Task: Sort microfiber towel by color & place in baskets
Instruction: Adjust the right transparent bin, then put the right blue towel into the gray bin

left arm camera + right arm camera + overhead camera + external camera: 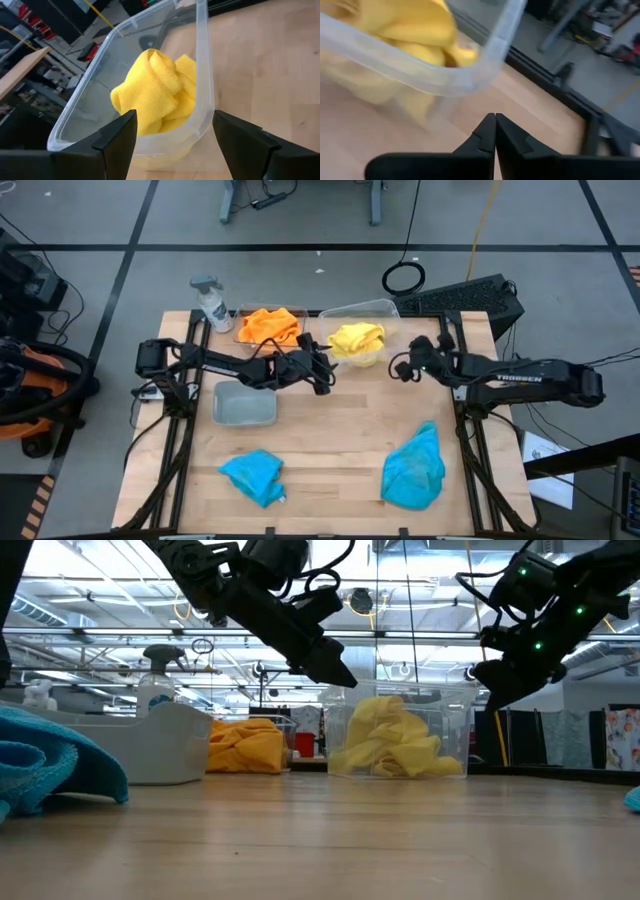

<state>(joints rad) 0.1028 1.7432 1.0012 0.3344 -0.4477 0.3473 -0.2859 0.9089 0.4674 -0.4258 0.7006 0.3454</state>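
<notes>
Take the clear plastic tub of yellow fuzzy cloths [370, 310] at the table's far edge as your landmark. Farthest to its left you have a white spray bottle [211, 304], then a clear tub of orange fuzzy cloths [269, 326] just beside the landmark. Nearer you from the orange tub sits an empty grey tub [244, 404], and nearer still a crumpled bright blue cloth [254, 475] lies on the bare wood. Your left gripper [325, 377] hangs just left of the landmark tub, fingers [116, 137] spread, holding nothing. Your right gripper [402, 368] hovers just right of that tub, fingers [490, 135] pinched together on nothing. Well to the near right of the landmark lies the second bright blue cloth [414, 470].
</notes>
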